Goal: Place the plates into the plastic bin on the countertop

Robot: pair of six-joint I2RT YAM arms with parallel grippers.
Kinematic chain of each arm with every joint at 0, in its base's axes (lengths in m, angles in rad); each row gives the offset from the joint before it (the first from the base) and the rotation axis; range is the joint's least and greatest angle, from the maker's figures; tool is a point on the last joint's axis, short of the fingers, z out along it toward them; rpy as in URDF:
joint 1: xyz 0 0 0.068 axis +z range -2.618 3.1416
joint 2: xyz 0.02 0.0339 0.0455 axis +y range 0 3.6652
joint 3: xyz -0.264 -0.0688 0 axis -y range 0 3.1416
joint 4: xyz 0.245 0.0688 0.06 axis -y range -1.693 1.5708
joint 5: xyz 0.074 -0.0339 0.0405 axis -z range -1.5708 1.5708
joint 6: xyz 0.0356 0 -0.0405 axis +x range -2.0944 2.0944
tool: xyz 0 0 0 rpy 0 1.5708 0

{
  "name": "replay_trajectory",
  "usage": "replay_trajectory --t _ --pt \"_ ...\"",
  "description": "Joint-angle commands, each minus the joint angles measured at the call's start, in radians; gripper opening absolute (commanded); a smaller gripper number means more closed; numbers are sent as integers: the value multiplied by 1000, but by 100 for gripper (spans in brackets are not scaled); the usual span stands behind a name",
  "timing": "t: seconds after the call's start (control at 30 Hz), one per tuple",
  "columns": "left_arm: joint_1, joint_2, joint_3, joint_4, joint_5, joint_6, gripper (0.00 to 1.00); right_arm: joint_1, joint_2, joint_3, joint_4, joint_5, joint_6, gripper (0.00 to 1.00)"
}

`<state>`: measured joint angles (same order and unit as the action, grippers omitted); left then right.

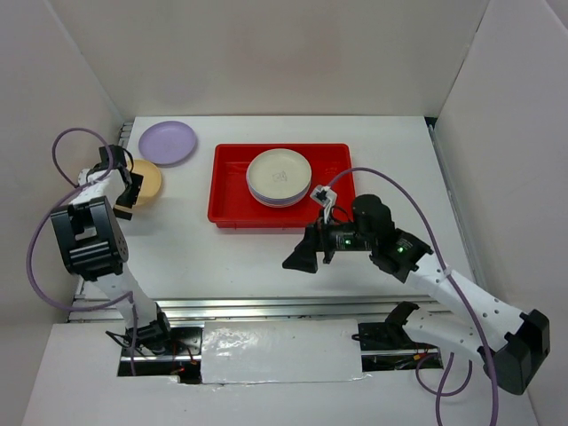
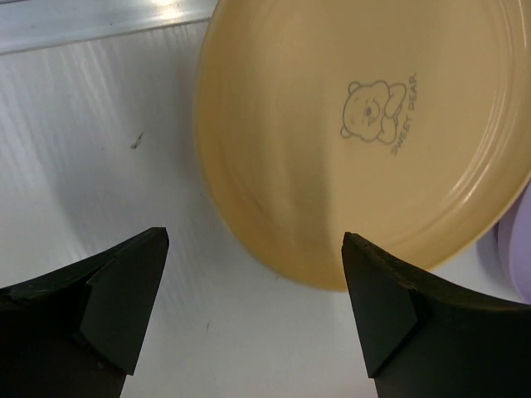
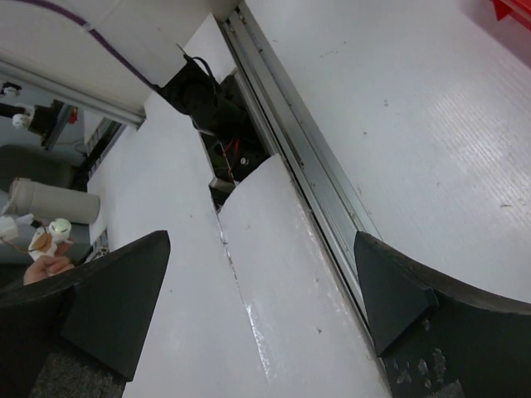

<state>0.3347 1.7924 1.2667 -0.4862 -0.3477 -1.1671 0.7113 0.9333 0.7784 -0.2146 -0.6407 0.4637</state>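
Nearest the bases, the right gripper (image 1: 300, 253) hangs over the bare countertop (image 1: 222, 266) in front of the bin (image 1: 232, 191). In its wrist view the jaws stand wide apart with nothing between them: released, empty.

The left gripper (image 2: 253, 307) is also released. Its fingers (image 2: 124, 303) are spread, and the near rim of the yellow plate (image 2: 348, 141) sits just ahead of the gap, with no contact that we can see. That plate lies flat on the countertop at the left edge, near the rail (image 2: 83, 25).

Step in hand, as we judge it: pick up the yellow plate.
- The plate is shallow and lies flush, so we would pinch the rim, one finger outside and one inside the well, rather than span the plate.
- Lift clear before swinging right, then lower it onto the stack (image 1: 266, 201) in the bin, where a cream plate (image 1: 279, 170) is on top.
- The wall (image 1: 53, 89) is close on the left, so we would keep the wrist off it.

Farther back, a lilac plate (image 1: 168, 142) lies just beside the yellow one, not yet in the bin.

Hard to make out:
- How many plates the stack holds; a lilac edge shows under the cream plate and the rest is hidden.
- The left wrist view cuts off the yellow plate's far rim and shows only a sliver of the lilac plate.
- We cannot tell whether those two plates touch
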Motion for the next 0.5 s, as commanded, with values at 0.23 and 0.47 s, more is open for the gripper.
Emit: replay_trajectory --t 0.23,0.47 --pt "1 194 154 -118 -120 -71 95 10 -77 -82 130 7 32 100" --pt "44 151 7 -55 -68 -106 58 5 -53 -31 55 62 15 99"
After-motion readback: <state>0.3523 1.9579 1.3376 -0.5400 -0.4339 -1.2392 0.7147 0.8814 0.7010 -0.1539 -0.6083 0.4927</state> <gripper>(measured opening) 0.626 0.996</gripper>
